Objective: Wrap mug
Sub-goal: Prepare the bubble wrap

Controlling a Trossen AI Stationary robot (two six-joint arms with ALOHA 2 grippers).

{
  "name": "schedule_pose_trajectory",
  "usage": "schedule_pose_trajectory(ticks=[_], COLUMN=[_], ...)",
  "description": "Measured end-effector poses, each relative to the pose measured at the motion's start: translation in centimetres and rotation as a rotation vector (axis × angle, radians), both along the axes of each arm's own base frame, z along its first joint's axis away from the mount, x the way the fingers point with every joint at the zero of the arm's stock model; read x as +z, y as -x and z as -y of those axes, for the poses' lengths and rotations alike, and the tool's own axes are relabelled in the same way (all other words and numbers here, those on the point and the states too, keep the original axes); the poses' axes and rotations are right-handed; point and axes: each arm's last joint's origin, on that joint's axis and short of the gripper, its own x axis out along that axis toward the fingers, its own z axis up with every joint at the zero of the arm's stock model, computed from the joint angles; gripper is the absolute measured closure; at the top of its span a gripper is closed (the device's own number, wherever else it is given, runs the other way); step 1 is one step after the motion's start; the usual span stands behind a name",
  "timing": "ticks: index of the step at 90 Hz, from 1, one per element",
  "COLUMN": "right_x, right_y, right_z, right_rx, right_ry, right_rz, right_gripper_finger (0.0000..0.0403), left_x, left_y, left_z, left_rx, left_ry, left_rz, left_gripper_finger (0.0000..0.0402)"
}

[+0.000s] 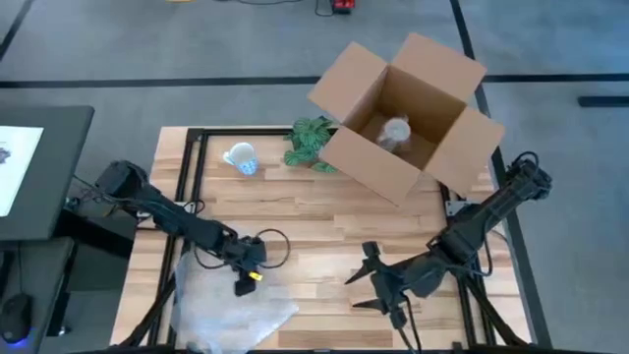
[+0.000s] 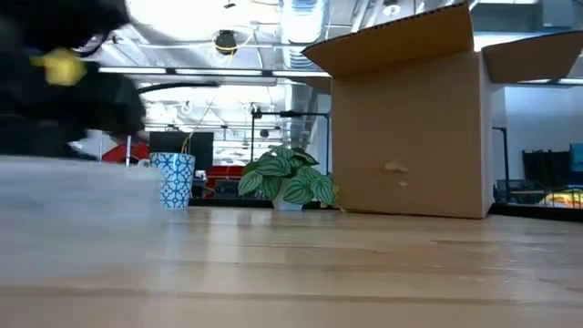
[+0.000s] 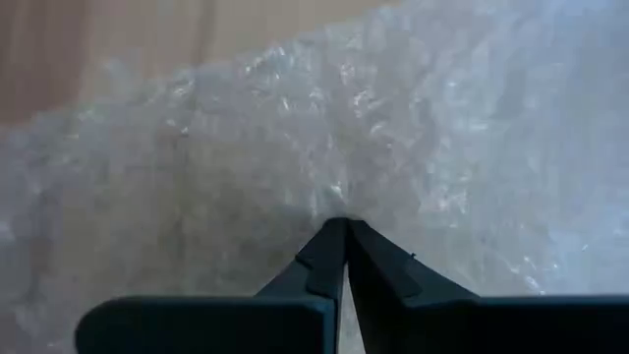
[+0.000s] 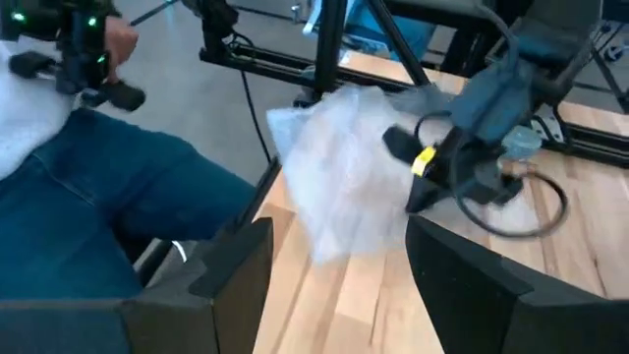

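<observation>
A sheet of clear bubble wrap (image 1: 231,307) lies partly lifted on the table's near left part and reaches over the near edge. My left gripper (image 1: 244,285) is shut on its far part, seen close in the left wrist view (image 3: 340,226) and from the side in the right wrist view (image 4: 421,192). The blue-patterned mug (image 1: 241,157) stands upright on its base at the far left (image 2: 173,179), apart from both grippers. My right gripper (image 1: 366,278) hovers open over bare wood at the near middle, holding nothing. My left gripper pinches the bubble wrap near its far edge (image 3: 334,202) between its shut fingertips. The fingers slant down at it from the table's far left. The sheet is partly lifted around the hold; how many layers are pinched cannot be told.
An open cardboard box (image 1: 403,118) stands at the far right with a clear object (image 1: 395,131) inside. A small green plant (image 1: 313,143) sits between mug and box. A person in jeans (image 4: 88,206) is beside the table, past the wrap. Bare wood lies mid-table.
</observation>
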Motion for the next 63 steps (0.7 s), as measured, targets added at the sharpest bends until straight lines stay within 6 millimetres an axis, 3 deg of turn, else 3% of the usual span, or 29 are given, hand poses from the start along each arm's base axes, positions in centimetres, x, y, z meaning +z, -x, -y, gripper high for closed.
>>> schedule_pose_trajectory(ticks=[10,19,28,43,63], right_x=[0.0,-0.1,-0.2,-3.0,-9.0], right_y=[-0.2,-0.3,-0.6,-2.4,-8.9], right_z=[0.3,0.6,1.0,2.0,3.4], right_rx=[-0.008,-0.019,-0.047,-0.145,-0.144], right_ry=[0.004,0.006,-0.014,-0.056,-0.045], right_rz=[-0.002,-0.006,-0.024,-0.099,-0.166], right_gripper_finger=[0.0182,0.0182,0.0182,0.0182,0.0182], left_x=[1.2,5.2,8.3,12.8,14.3], left_y=[-3.7,-6.8,-7.6,-5.5,1.8], left_z=[-0.9,-1.6,-1.9,-0.3,3.1], left_rx=[-0.036,-0.078,-0.123,-0.164,-0.037], left_ry=[-0.076,-0.136,-0.216,-0.274,-0.287], left_rz=[0.224,0.387,0.36,0.221,-0.046], left_gripper_finger=[0.0402,0.0402,0.0402,0.0402,0.0402])
